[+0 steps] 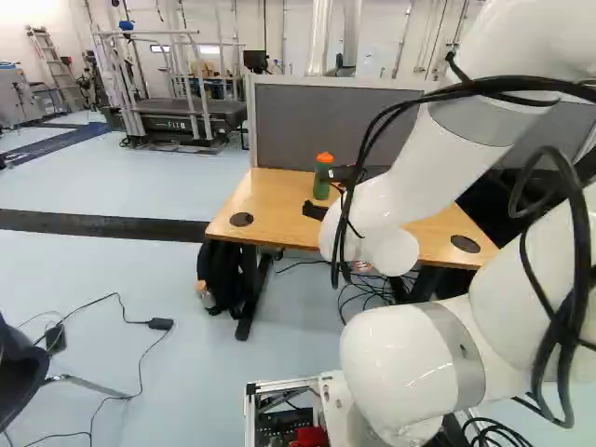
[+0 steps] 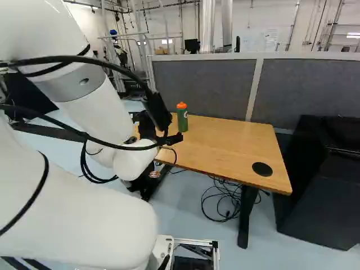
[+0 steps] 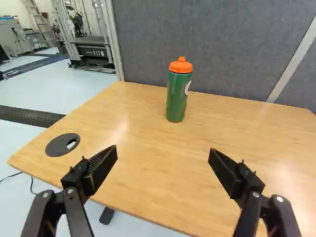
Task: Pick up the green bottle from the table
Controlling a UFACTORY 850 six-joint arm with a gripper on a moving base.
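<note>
**Green bottle (image 3: 177,98) stood upright on the table (image 3: 237,131)**

Its orange lid faced up, and a gray partition (image 3: 222,49) rose close behind it. The gripper (image 1: 318,192) stood wide open, with the bottle ahead of its fingers. Nearer the table's side edge was a round black insert (image 3: 60,145).

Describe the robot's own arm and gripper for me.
The arm is glossy white with rounded joints and grey bands; black cables loop loosely outside it. The gripper is black, with two jointed fingers and dark, ribbed pads.
</note>
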